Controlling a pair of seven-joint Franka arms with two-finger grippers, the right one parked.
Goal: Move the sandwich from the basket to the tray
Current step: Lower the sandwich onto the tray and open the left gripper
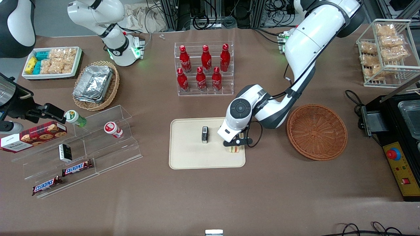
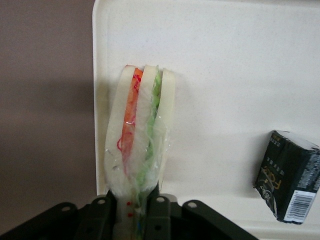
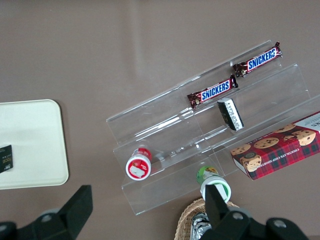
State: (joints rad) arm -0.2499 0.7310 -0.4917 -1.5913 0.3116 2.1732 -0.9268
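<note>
The sandwich [image 1: 233,149] is a wrapped pale wedge with orange-red and green layers. My left gripper [image 1: 234,145] is shut on it, holding it low over the cream tray [image 1: 197,157], at the tray's end nearest the basket. In the left wrist view the black fingers [image 2: 159,212] pinch the sandwich's [image 2: 142,135] wrapped end, my gripper [image 2: 131,212] is closed, and the wedge lies just inside the tray's rim [image 2: 95,100]. I cannot tell if it touches the tray. The reddish-brown wicker basket [image 1: 317,131] holds nothing and sits beside the tray, toward the working arm's end.
A small black box [image 1: 204,134] stands on the tray beside the sandwich, also in the left wrist view [image 2: 289,175]. A clear rack of red bottles [image 1: 204,68] stands farther from the front camera. A clear stepped shelf [image 1: 98,144] with snacks lies toward the parked arm's end.
</note>
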